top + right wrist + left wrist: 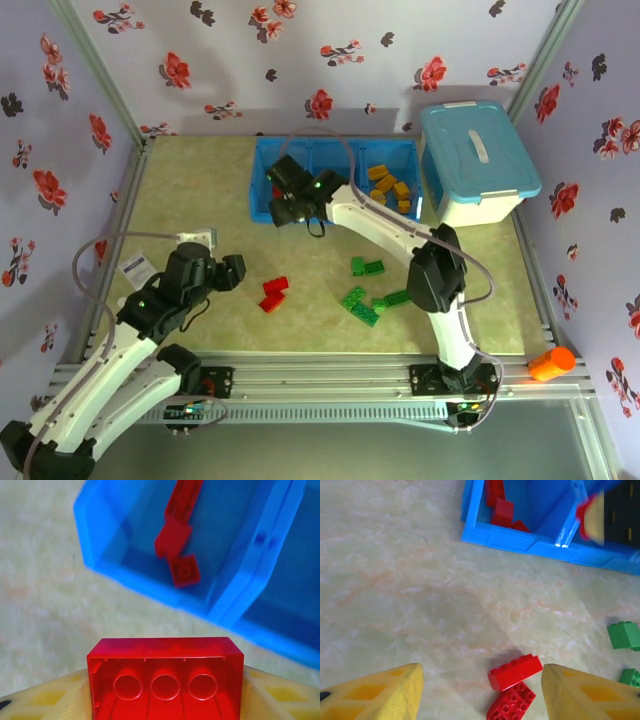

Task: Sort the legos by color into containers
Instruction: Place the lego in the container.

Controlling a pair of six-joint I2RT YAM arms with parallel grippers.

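My right gripper point(290, 203) hangs over the near edge of the blue tray's point(262, 160) left compartment, shut on a red brick point(165, 680) whose hollow underside faces the camera. In the right wrist view, three red bricks point(177, 540) lie in that compartment point(125, 535) just ahead. The tray's right compartment holds several orange-yellow bricks point(390, 187). My left gripper point(482, 690) stands open well above the table, and two red bricks point(515, 671) lie between its yellow fingers point(585, 695), nearer the right one. Several green bricks point(365, 267) lie on the table to the right.
A light-blue lidded tub point(478, 160) with a white handle stands to the right of the tray. An orange object point(552, 362) lies on the frame at the near right. Floral walls close in the table on three sides.
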